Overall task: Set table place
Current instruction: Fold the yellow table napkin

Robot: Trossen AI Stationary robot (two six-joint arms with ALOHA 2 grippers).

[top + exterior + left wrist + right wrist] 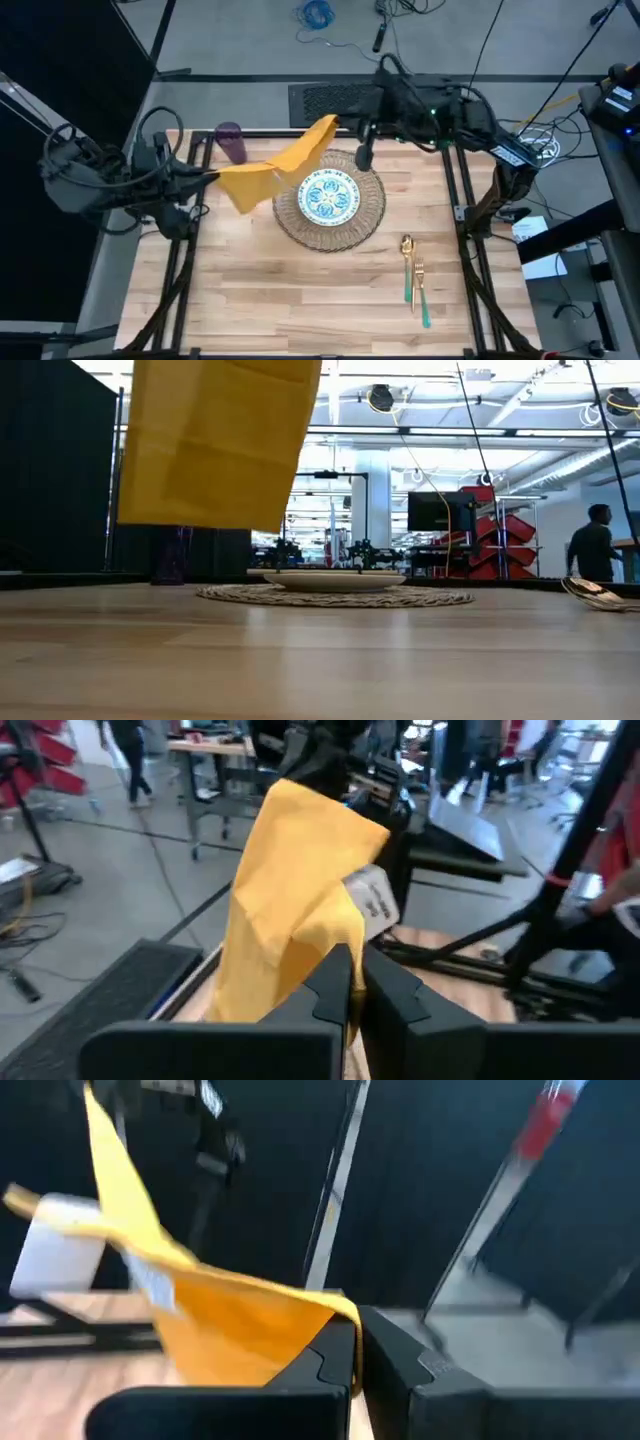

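Observation:
The mustard-yellow napkin [275, 165] hangs in the air between my two grippers, above the table's far left part. My left gripper [213, 175] is shut on its left end and my right gripper [342, 126] is shut on its far right end. In the low view the napkin's lower edge [200, 520] hangs clear of the tabletop. The patterned plate [328, 195] sits on the round woven mat [365, 220] at the table's middle. The purple cup [231, 142] stands at the far left. The fork and spoon [415, 280] lie at the near right. My left gripper pinches the napkin's left end [335, 955] between its two fingers, coming level from the table's left side. The cloth spreads away from the fingers, lifted clear of the table. My right gripper pinches a corner of the napkin [338, 1312] between its two fingers, coming from the table's far right. The cloth sags from there toward the other gripper, off the table.
Black frame rails [455, 190] run along both sides of the table [300, 300]. The near half of the tabletop is bare wood. A person [592, 550] stands in the room far behind the table.

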